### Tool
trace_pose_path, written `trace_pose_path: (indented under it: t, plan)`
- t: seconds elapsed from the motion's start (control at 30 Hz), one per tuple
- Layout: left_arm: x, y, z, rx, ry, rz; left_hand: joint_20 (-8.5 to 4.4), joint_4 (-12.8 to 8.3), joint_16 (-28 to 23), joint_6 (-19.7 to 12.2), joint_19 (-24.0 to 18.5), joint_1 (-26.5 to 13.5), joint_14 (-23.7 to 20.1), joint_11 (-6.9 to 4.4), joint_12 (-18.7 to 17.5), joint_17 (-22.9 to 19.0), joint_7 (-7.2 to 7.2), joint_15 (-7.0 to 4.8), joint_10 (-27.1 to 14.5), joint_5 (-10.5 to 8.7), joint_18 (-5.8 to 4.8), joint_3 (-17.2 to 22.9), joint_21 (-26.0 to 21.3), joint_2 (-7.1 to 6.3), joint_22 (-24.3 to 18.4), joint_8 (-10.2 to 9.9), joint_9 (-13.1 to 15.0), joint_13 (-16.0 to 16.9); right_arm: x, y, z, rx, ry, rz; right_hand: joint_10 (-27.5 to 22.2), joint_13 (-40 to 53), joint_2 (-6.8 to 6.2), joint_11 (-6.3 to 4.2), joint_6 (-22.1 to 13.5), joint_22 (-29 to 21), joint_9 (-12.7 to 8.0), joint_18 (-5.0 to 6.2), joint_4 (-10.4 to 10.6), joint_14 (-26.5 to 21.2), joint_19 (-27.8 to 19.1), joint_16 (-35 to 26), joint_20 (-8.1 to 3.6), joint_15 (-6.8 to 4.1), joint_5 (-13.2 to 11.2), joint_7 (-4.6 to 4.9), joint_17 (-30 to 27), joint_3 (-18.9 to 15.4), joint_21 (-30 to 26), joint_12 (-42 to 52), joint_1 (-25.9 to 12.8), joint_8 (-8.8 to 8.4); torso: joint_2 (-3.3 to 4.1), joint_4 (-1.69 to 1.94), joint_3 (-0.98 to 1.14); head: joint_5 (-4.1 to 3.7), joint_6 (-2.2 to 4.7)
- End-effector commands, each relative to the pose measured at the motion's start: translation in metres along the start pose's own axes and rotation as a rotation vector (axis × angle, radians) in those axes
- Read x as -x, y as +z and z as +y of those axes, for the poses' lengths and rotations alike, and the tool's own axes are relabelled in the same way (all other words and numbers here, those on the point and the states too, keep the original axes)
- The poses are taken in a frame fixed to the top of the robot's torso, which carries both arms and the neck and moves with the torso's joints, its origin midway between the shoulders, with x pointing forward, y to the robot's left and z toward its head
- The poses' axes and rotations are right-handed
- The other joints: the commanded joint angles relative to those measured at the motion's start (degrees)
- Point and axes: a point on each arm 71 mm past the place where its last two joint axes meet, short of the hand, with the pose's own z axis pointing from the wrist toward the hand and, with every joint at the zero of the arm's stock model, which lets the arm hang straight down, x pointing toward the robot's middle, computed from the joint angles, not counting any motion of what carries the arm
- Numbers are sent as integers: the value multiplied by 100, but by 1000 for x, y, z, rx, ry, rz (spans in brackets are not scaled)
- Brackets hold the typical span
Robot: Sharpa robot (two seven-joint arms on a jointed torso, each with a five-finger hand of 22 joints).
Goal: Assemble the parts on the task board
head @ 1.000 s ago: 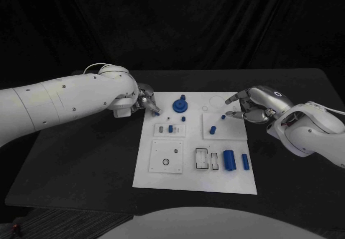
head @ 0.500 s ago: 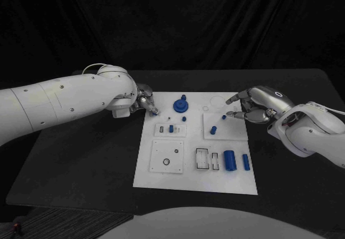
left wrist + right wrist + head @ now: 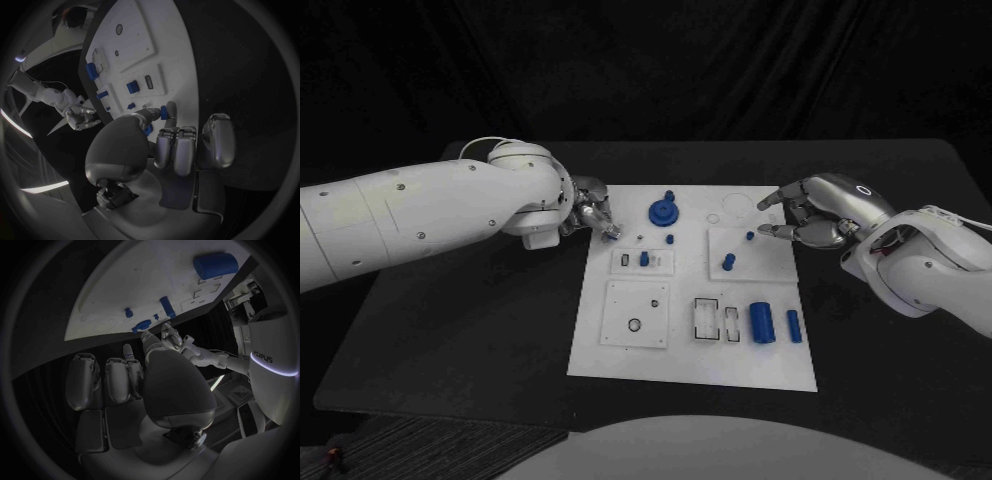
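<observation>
While white task board (image 3: 689, 340) carries blue parts (image 3: 760, 321), left robot hand (image 3: 593, 212) seemingly pinches small blue piece (image 3: 164, 111), right robot hand (image 3: 808, 215) curled, holding nothing.

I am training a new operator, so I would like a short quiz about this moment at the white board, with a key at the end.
1. True or false: the round blue piece sits at the edge of the board nearest the robot.
2. What does the left hand pinch? A) a small blue piece B) a white ring C) nothing
3. Fill the gap: the big blue cylinder lies on the near part of the board, toward the robot's ___ side.

Key: 1 false, it sits near the far edge; 2 A; 3 right.
</observation>
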Motion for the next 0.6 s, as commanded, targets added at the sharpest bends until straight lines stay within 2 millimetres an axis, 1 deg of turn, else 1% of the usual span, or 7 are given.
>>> trace_pose_path:
  t: [0.03, 0.13, 0.2, 0.23, 0.27, 0.5, 0.6]
  plan:
    - [-3, -6, -1, 42, -24, -38, 3, -202, 15, 70, 15, -61, 615, -48, 20, 1510, -36, -46, 597, -9, -15, 233, 19, 5, 1065, 39, 14, 1506, -1, -1, -1, -14, -2, 5, 50, -347, 61, 17, 44, 1098, -9, -46, -2, 264, 137, 21, 32, 45, 27, 0, -10, 31, 27, -37, 28, -25, 3, 1, 0, -1, -1]
    - [-8, -11, -2, 50, -29, -42, -1, -206, 15, 75, 25, -84, 615, -53, 20, 1510, -40, -52, 597, -21, -17, 256, 27, 3, 1068, 47, 24, 1506, -1, -1, -1, -14, -2, 4, 50, -349, 65, 17, 45, 1097, -10, -46, -5, 264, 136, 24, 32, 45, 38, 1, -6, 35, 24, -40, 33, -27, 3, -3, -2, -7, -1]
    - [-10, -15, -2, 52, -33, -45, -12, -181, 15, 93, 40, -166, 615, -63, 20, 1510, -47, -63, 597, -99, -19, 293, 36, 23, 1070, 66, 46, 1506, -1, -2, -1, -15, -3, 4, 50, -351, 66, 18, 47, 1098, -12, -47, -9, 264, 137, 25, 32, 45, 49, 1, -7, 39, 30, -43, 38, -28, 4, -3, -4, -2, -1]
    - [-12, -16, -2, 52, -35, -47, -14, -178, 15, 95, 45, -178, 615, -64, 20, 1510, -49, -65, 597, -110, -20, 299, 41, 27, 1072, 69, 49, 1506, -1, -2, -1, -15, -3, 4, 50, -351, 66, 18, 47, 1098, -12, -47, -9, 264, 137, 25, 32, 45, 49, 1, -7, 39, 30, -43, 38, -28, 2, -4, -6, 1, -1]
    - [-13, -18, -2, 52, -37, -49, -14, -178, 15, 95, 45, -178, 615, -64, 20, 1510, -49, -65, 597, -110, -20, 299, 41, 27, 1072, 69, 49, 1506, -1, -2, -2, -16, -3, 4, 51, -350, 68, 18, 48, 1099, -14, -47, -12, 264, 137, 25, 32, 45, 62, 1, -8, 43, 31, -43, 42, -30, 1, -1, -7, -12, -1]
    - [-18, -24, -2, 43, -35, -39, -19, -171, 15, 111, 62, -207, 615, -71, 20, 1510, -57, -71, 597, -130, -24, 318, 58, 42, 1077, 81, 59, 1506, -2, -3, -2, -17, -2, 7, 51, -355, 71, 19, 49, 1097, -16, -46, -15, 263, 136, 24, 31, 46, 79, 2, -13, 46, 28, -48, 44, -32, 0, 1, -2, 27, -1]
    - [-19, -25, -3, 34, -34, -36, -22, -173, 15, 114, 60, -213, 615, -74, 20, 1510, -60, -74, 597, -138, -23, 326, 53, 46, 1075, 83, 62, 1506, -3, -4, -3, -18, -1, 10, 51, -355, 71, 19, 49, 1097, -16, -46, -15, 263, 136, 24, 31, 46, 79, 2, -13, 46, 28, -48, 44, -32, 7, 4, -10, 23, -1]
